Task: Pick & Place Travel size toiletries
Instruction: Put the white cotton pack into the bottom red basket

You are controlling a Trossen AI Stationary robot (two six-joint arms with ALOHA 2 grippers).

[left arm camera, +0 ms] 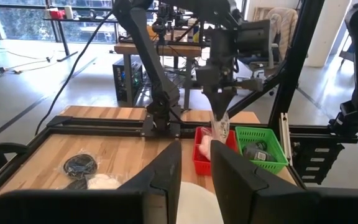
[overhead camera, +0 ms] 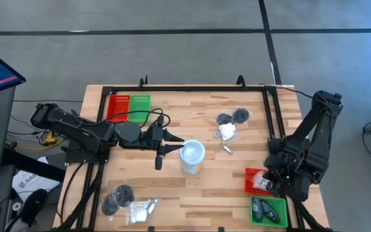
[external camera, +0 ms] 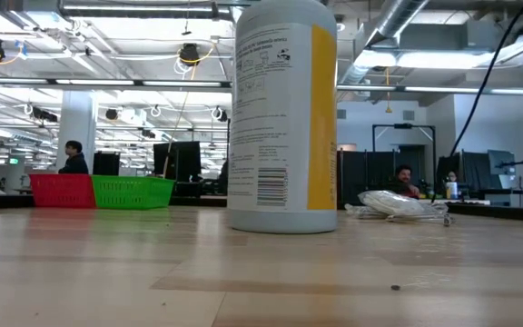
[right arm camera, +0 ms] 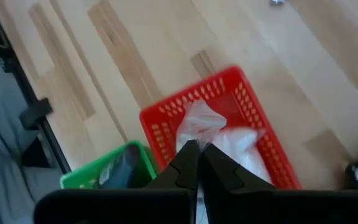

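The right hand [right arm camera: 196,152] hangs above the red tray [right arm camera: 241,93], fingers together and pinching a white crinkly sachet [right arm camera: 199,124] by its edge. Released off-centre, the light sachet could catch the tray's rim and slide onto the worktop [overhead camera: 198,122]. The left hand [overhead camera: 169,143] hovers beside the white canister [overhead camera: 192,154], fingers slightly apart and holding nothing. What already lies in the red tray is partly hidden by the fingers.
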